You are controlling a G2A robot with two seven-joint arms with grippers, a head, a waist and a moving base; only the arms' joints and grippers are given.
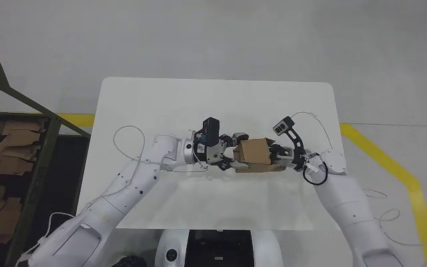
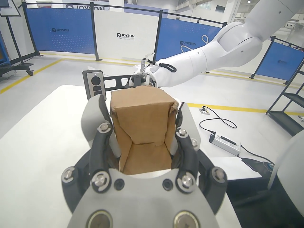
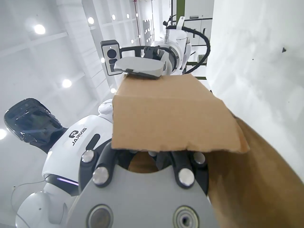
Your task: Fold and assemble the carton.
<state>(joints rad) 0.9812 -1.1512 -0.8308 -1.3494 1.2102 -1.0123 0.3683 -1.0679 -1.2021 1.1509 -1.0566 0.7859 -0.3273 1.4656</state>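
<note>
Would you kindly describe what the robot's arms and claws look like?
The rounded, glossy white left arm and right arm each carry a looped black cable at the wrist. The left claw and right claw have grey metal bases, round screws and black linkages.

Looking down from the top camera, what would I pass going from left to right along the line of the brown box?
Stacked cardboard → left pincer → carton → right pincer → yellow floor line.
</note>
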